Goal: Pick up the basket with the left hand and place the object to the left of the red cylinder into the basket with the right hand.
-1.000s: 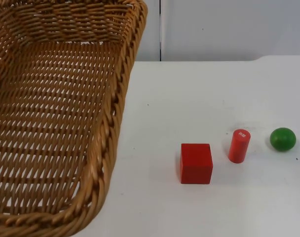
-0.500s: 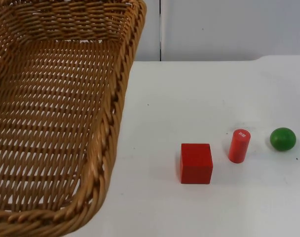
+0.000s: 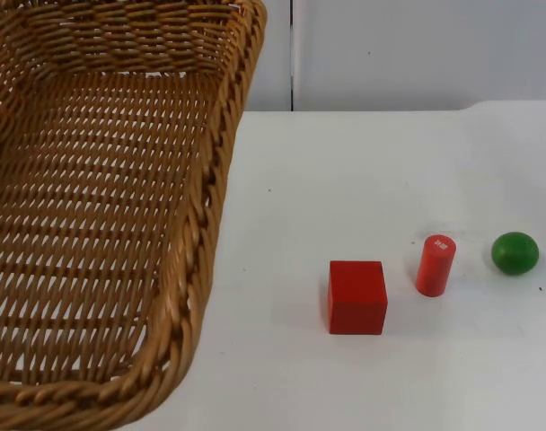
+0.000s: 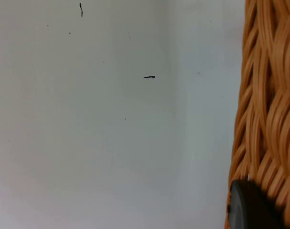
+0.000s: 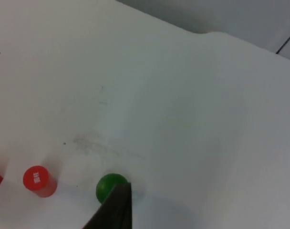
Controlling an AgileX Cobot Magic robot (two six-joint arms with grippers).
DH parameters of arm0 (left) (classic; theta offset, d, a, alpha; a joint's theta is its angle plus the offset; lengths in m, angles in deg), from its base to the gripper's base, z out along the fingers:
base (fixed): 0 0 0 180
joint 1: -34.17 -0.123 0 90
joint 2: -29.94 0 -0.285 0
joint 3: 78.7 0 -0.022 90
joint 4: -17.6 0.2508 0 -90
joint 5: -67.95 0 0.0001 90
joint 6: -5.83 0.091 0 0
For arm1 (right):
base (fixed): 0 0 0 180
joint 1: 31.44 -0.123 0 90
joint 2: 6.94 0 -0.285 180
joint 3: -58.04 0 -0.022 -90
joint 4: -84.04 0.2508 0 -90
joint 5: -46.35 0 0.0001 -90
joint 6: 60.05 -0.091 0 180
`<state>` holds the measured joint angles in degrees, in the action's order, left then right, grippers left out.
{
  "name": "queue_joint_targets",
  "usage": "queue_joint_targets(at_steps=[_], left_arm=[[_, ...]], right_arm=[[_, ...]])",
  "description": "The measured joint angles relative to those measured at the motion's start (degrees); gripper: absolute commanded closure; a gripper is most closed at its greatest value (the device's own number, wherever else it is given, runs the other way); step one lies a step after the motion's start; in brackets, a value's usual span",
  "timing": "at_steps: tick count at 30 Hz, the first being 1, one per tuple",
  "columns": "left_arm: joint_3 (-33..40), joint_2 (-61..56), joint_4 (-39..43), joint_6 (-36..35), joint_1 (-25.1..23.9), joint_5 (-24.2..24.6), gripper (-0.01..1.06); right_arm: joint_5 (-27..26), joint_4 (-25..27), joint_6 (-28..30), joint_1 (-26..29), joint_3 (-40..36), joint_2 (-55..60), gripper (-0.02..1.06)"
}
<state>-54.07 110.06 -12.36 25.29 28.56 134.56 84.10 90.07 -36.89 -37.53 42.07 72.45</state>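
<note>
The woven wicker basket (image 3: 192, 260) looms large over the table's left side, raised close to the top camera, and nothing lies in it. In the left wrist view my left gripper (image 4: 252, 210) is shut on the basket's rim (image 4: 269, 109), one black fingertip pressed against the weave. A red cube (image 3: 356, 297) sits just left of the upright red cylinder (image 3: 435, 265). A green ball (image 3: 515, 252) lies to the cylinder's right. My right gripper (image 5: 112, 212) hovers above the green ball (image 5: 108, 186) and the red cylinder (image 5: 36, 179), holding nothing.
The white table (image 3: 363, 171) ends at the grey partition wall (image 3: 417, 49) behind. The three objects stand in a row near the table's front right.
The basket has stayed in place in the top view. The cube, cylinder and ball have not moved.
</note>
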Motion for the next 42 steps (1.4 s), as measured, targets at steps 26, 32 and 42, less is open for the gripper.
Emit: queue_joint_targets(at_steps=[26,32,42], left_arm=[[0.0,0.0,0.0,0.0,0.0,0.0,1.05],[0.0,0.0,0.0,0.0,0.0,0.0,1.05],[0.0,0.0,0.0,0.0,0.0,0.0,1.05]], right_arm=[[10.0,1.5,13.1,-19.6,15.7,18.9,-0.01],[11.3,1.5,18.7,-23.3,16.0,23.1,-0.01],[12.0,1.5,26.9,-24.2,16.1,31.7,-0.01]])
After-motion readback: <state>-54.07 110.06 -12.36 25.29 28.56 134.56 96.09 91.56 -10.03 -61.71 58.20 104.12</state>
